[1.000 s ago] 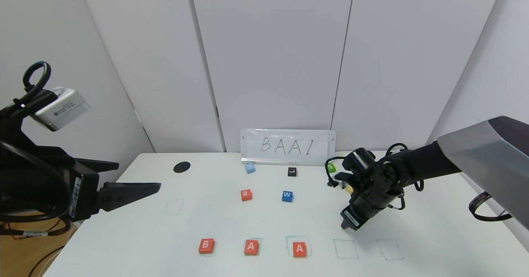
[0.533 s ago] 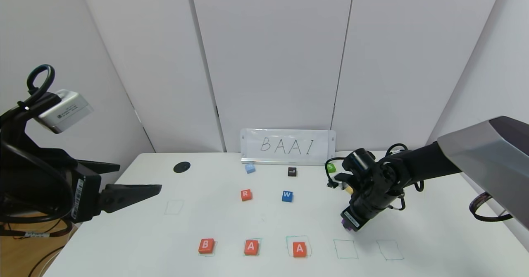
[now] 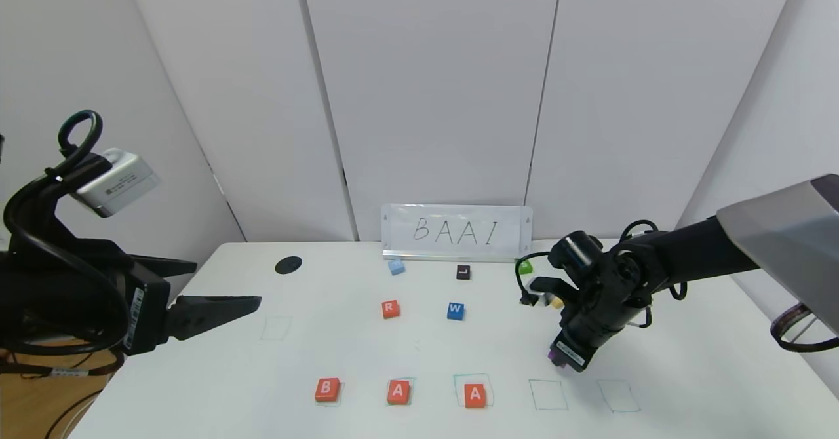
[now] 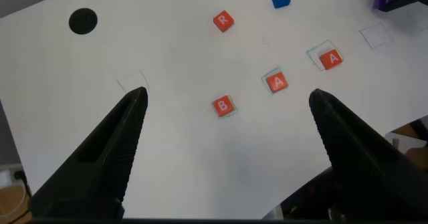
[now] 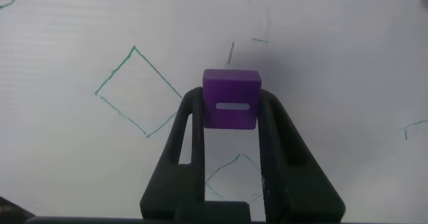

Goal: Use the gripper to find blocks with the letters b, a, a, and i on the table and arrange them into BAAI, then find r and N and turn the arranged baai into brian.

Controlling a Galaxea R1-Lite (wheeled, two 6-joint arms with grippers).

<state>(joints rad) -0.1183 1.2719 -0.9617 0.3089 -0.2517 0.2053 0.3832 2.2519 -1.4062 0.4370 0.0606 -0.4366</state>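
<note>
Three orange-red blocks stand in a row near the front of the white table (image 3: 196, 360): B (image 3: 327, 389), A (image 3: 398, 391) and A (image 3: 475, 394), each on a green drawn square. My right gripper (image 3: 562, 359) is shut on the purple I block (image 5: 231, 98) and holds it a little above the table, behind the empty green squares right of the second A. The orange-red R block (image 3: 390, 308) lies mid-table. My left gripper (image 3: 252, 303) is open and empty, raised over the table's left edge; its wrist view shows B (image 4: 223, 105) between its fingers.
A blue W block (image 3: 455, 310), a light blue block (image 3: 396, 267), a black L block (image 3: 463, 272) and a green block (image 3: 526, 265) lie toward the back. A BAAI sign (image 3: 457, 230) stands at the back edge. A black hole (image 3: 288, 265) is at back left.
My right gripper has moved slightly right and toward the front with the purple block, which now shows under the fingers. The left arm has drifted a little right.
</note>
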